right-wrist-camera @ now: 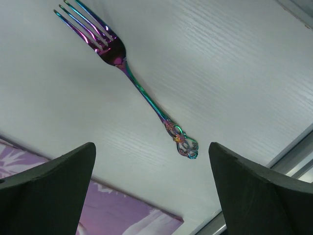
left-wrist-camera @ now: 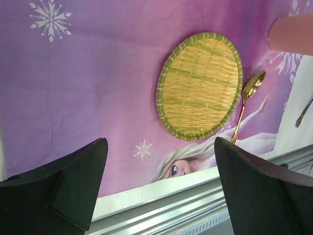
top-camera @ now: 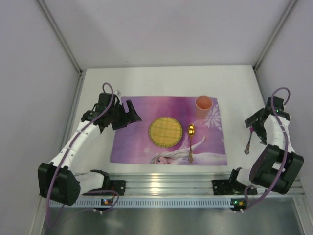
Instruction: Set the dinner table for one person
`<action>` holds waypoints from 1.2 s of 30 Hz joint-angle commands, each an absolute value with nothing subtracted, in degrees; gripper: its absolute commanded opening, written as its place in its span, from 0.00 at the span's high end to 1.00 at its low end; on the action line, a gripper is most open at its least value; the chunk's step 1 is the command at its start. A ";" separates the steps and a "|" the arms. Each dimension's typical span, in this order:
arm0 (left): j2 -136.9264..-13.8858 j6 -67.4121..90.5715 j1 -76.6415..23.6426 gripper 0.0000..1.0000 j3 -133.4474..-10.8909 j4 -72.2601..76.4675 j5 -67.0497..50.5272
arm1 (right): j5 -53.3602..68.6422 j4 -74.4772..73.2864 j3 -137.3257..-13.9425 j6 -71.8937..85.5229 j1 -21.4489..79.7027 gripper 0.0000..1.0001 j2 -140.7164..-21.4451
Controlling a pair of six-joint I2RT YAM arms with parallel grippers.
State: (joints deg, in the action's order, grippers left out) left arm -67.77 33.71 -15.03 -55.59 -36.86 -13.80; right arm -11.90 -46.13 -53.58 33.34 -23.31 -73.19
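Observation:
The dinner table [top-camera: 161,81] is a white tabletop with a purple printed placemat [top-camera: 137,144] on it. On the mat lie a round woven plate [top-camera: 165,130], a gold spoon [top-camera: 190,139] to its right, and a pink cup [top-camera: 204,104] at the far right corner. An iridescent fork [top-camera: 248,144] lies on the bare table right of the mat. My right gripper [top-camera: 256,123] hovers open just above it; the fork [right-wrist-camera: 142,93] lies flat, clear of the right gripper [right-wrist-camera: 150,161]. My left gripper [top-camera: 133,115] stands open over the mat's far left corner, with nothing between the fingers of the left gripper [left-wrist-camera: 160,147].
An aluminium rail [top-camera: 166,182] runs along the table's near edge, between the arm bases. Pale enclosure walls [top-camera: 44,98] close in the left, right and back sides. In the left wrist view I see the plate [left-wrist-camera: 200,85], spoon [left-wrist-camera: 247,103] and cup [left-wrist-camera: 291,32].

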 commanded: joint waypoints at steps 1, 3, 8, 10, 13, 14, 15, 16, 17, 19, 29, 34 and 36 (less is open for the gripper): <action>-68.81 32.78 -14.77 0.05 -55.20 -32.43 -15.38 | -9.40 -43.25 -54.23 31.73 -26.62 0.01 -75.22; -69.43 32.87 -14.77 0.05 -55.11 -31.99 -15.99 | -8.97 -40.44 -53.62 31.38 -28.64 0.03 -77.60; -69.87 32.52 -14.77 0.05 -54.14 -31.64 -16.70 | -5.63 -33.42 -50.98 31.03 -29.53 0.11 -83.40; -69.87 32.17 -14.68 0.05 -53.62 -31.64 -16.44 | -5.36 -32.00 -50.19 30.85 -29.53 0.14 -86.20; -70.66 32.17 -14.59 0.05 -53.00 -31.47 -16.35 | -5.54 -29.71 -48.96 30.32 -29.53 0.19 -89.28; -70.93 32.17 -14.59 0.05 -52.91 -31.38 -16.35 | -5.36 -28.75 -48.43 30.06 -29.53 0.24 -89.82; -71.10 32.17 -14.59 0.05 -52.82 -31.29 -16.35 | -5.36 -28.22 -48.25 29.97 -29.53 0.27 -90.35; -71.28 32.17 -14.50 0.05 -52.74 -31.12 -16.26 | -5.27 -27.95 -48.25 29.71 -29.53 0.30 -91.13; -71.63 32.25 -14.50 0.05 -52.65 -30.94 -16.17 | -5.88 -27.60 -48.34 29.18 -29.53 0.40 -91.49; -72.07 32.52 -14.41 0.05 -52.12 -30.41 -16.17 | -6.06 -27.42 -48.60 28.83 -29.53 0.51 -92.72; -75.49 33.13 -14.41 0.05 -53.87 -29.79 -16.88 | -6.50 -28.47 -53.08 26.02 -28.75 1.00 -94.49; -75.67 33.40 -14.41 0.05 -56.51 -30.67 -16.79 | -5.36 -34.09 -58.88 27.33 -24.09 1.00 -87.04; -75.41 33.84 -14.41 0.05 -57.74 -30.67 -17.75 | -4.57 -37.78 -62.48 28.73 -19.88 1.00 -84.30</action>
State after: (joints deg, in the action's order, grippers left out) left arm -75.92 33.10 -14.66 -53.89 -32.69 -16.08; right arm -6.76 -35.33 -55.75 27.11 -24.93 -91.11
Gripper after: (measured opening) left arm 0.949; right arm 0.018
